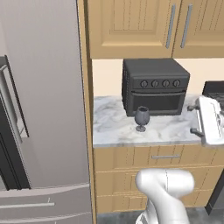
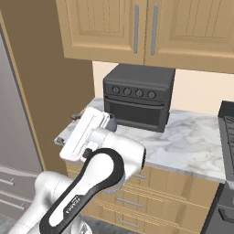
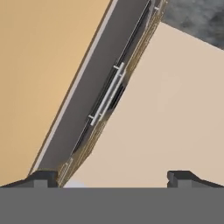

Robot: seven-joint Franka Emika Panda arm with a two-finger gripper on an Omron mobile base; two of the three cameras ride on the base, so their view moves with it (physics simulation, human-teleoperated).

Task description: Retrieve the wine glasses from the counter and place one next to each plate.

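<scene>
One smoky-grey wine glass (image 1: 141,118) stands upright on the marble counter (image 1: 113,127), in front of the dark toaster oven. My gripper (image 1: 193,119) hovers over the counter's right end, level with the glass and well to its right, pointing left toward it. Its fingers (image 1: 192,107) are spread wide with nothing between them. In the right base view my gripper (image 2: 66,128) sits over the counter's (image 2: 192,137) left front corner, and my hand hides part of the glass. In the hand view the fingertips (image 3: 41,177) stand far apart before tan wood and beige wall. The plates are out of view.
A black toaster oven (image 1: 155,87) (image 2: 139,97) fills the back of the counter. A tall grey fridge (image 1: 39,109) stands to the left behind a wooden side panel (image 1: 86,109). Wooden upper cabinets (image 2: 137,27) hang overhead, and a dark stove (image 2: 227,123) borders the right.
</scene>
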